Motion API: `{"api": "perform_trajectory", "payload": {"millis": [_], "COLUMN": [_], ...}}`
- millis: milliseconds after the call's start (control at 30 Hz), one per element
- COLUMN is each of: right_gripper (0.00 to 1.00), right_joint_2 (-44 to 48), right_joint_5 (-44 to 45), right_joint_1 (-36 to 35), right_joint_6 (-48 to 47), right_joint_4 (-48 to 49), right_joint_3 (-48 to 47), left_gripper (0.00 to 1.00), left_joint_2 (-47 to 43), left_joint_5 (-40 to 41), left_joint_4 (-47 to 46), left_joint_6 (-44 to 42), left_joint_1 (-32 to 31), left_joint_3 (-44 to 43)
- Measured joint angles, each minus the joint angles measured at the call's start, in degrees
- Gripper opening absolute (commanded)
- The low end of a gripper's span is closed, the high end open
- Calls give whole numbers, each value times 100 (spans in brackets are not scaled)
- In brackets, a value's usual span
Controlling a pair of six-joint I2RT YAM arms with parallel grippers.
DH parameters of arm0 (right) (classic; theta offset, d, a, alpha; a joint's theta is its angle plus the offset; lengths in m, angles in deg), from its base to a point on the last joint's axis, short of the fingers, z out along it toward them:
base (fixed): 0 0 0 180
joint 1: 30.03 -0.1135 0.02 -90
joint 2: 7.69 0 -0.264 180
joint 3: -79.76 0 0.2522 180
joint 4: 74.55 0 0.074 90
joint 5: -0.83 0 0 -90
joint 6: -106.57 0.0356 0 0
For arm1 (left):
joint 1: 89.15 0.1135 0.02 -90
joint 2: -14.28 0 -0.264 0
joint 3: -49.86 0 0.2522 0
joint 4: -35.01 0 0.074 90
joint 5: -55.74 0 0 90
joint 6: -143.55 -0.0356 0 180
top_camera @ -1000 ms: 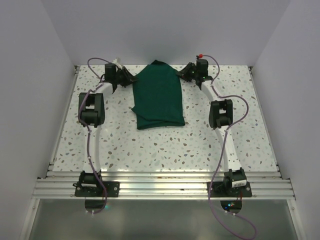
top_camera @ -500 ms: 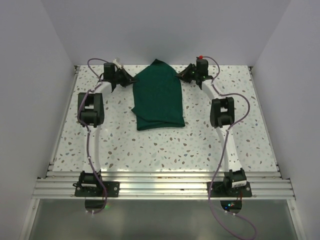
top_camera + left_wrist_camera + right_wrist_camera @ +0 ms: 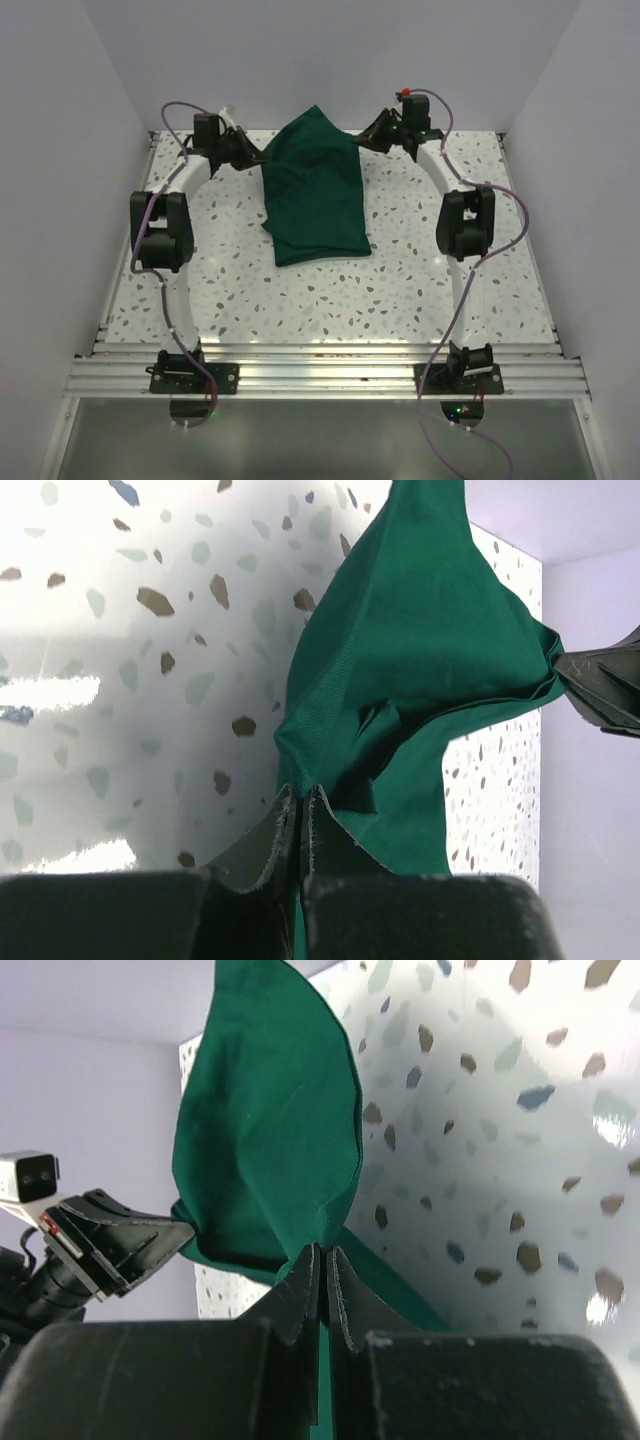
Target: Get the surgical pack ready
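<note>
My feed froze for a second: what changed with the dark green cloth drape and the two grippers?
The left gripper and right gripper each closed on a far corner of the dark green cloth drape and raised it off the speckled table; both elbows swung outward. The drape's near end stayed flat in the same place.

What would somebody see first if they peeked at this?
The big dark green cloth lying in the middle of the speckled table jumps out first. Next come the two robot arms reaching to the far side. The left gripper and the right gripper are each shut on a far corner of the cloth, holding that end up off the table.
</note>
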Motion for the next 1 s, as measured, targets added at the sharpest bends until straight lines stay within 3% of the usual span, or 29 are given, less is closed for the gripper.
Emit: {"api": "perform_trajectory", "payload": {"millis": [367, 1000], "right_gripper": [0, 0], "right_joint_2": [1956, 3005], "right_joint_5": [35, 85], "right_joint_1": [-4, 44], "right_joint_6": [-577, -1139], "right_joint_4": [-649, -1523], "right_joint_3": [2260, 3978], "left_gripper": [0, 0], "left_joint_2": [-1617, -3178], "left_joint_5": [-79, -146], "left_joint_4": [570, 538], "left_joint_6": [-557, -710], "left_joint_1": [-37, -734], "left_joint_3": [1665, 3995]}}
